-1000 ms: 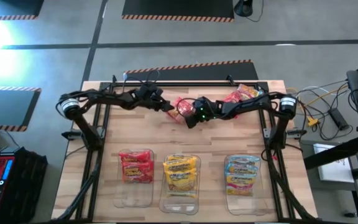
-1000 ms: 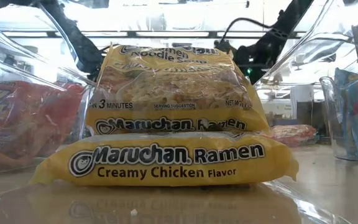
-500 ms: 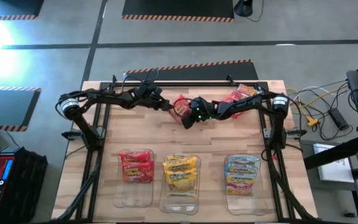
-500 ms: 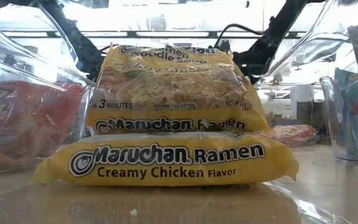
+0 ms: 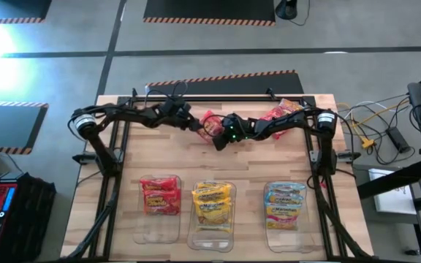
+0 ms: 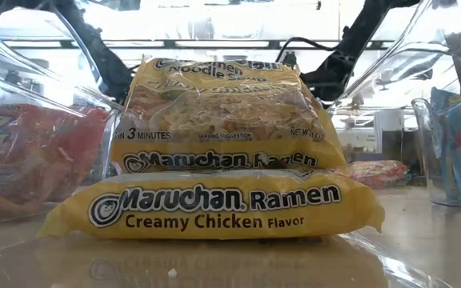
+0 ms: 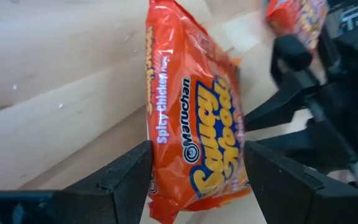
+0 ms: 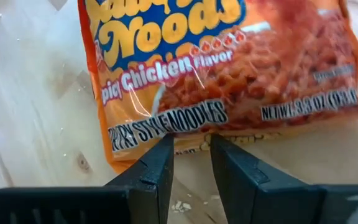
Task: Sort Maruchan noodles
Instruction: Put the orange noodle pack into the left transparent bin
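Table point(image 5: 254, 168): three clear bins point(image 5: 213, 208) along the near edge, sorted red, yellow, blue. Red noodle packet point(image 7: 194, 118) lies near the middle of the far edge, another red packet point(image 5: 287, 111) toward the far right corner. Left hand point(image 7: 194, 177) spread open, fingers straddling the packet. Right hand point(image 8: 191, 165) nearly closed, tips at the packet's edge, gripping nothing

Three clear bins point(image 5: 158, 229) are sitting along the surface's point(image 5: 232, 168) near edge; the left one is holding red packets point(image 5: 159, 194), the middle one yellow packets point(image 5: 213, 202), the right one light blue packets point(image 5: 284, 203), two showing in each; two more red packets, one point(image 5: 210, 123) between the arms and another point(image 5: 283, 111) at the far right, are lying loose.
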Available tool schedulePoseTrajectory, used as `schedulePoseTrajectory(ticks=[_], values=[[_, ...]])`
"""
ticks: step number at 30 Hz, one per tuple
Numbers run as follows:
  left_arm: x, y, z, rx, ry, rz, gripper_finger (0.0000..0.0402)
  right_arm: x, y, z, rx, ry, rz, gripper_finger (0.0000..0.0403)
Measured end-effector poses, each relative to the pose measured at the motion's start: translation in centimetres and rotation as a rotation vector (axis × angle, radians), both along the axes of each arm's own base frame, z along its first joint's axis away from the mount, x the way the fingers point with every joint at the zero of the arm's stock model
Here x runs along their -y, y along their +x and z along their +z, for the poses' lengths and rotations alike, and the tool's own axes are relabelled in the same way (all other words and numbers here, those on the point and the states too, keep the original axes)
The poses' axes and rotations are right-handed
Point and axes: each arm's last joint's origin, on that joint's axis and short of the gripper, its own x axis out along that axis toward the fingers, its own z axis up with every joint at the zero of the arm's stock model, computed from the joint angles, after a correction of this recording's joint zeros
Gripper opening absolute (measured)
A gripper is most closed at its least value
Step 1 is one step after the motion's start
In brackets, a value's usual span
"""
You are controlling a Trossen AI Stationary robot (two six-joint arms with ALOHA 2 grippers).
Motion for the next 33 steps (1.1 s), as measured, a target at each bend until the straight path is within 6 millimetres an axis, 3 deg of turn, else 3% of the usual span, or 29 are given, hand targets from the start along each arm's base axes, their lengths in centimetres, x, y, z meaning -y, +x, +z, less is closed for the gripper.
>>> schedulePoseTrajectory(ticks=[4,23,33], values=[[0.0,0.1,-1.1,-0.032,-0.029,0.003,0.0233,0.0,0.0,0.0,-0.002,-0.001,0.001,0.0098],[-0.5,0.1,-2.1,-0.033,-0.077,0.025,0.0233,0.9,-0.6,-0.2,-0.047,-0.039,-0.043,0.0098],[-0.6,-0.2,-1.8,-0.039,-0.08,0.033,0.0233,0.7,-0.5,3.3,0.094,-0.049,-0.037,0.0098]])
